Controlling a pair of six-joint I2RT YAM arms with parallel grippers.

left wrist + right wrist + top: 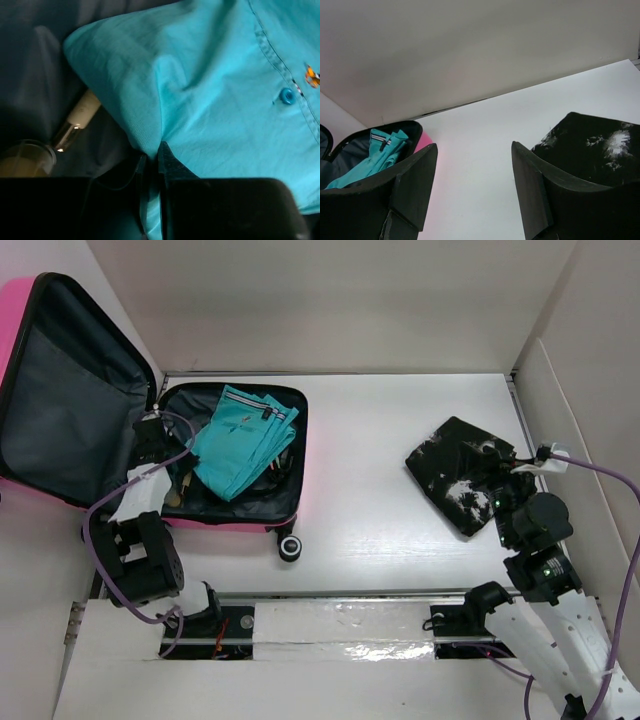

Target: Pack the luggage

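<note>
Luggage (232, 524) lies open with its lid up. The left gripper (152, 160) is inside it, clenched on a fold of the teal shirt (215, 100) in the base compartment. A brush-like tool (82, 112) sits on the lining just left of that gripper. The right gripper (472, 150) is spread and empty, with the black speckled garment (460, 470) just off its right finger, well apart from the luggage. Judged roughly halfway: shirt in, black garment not yet packed, lid not yet closed.
</note>
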